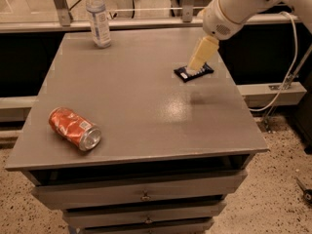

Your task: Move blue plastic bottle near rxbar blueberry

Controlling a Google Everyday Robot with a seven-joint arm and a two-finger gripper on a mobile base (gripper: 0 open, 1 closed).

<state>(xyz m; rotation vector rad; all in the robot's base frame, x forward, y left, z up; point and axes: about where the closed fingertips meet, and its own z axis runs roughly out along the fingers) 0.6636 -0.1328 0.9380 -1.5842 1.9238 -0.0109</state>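
Blue plastic bottle (98,18) stood upright at counter (136,126) far-left corner; my gripper (194,68) hung over rxbar blueberry (207,71), well apart from bottle (wide or narrow, couldn't tell).

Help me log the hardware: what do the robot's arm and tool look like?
The arm is white, smooth and rounded, with a dotted round patch near the wrist. The tool, over the rxbar blueberry, is pale cream and tapered.

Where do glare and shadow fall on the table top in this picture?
Camera view: a pale glare patch sits right of centre on the table, with a dark shadow right of it; the gripper hangs over the snack bar near the right edge; the can shines at its metal end.
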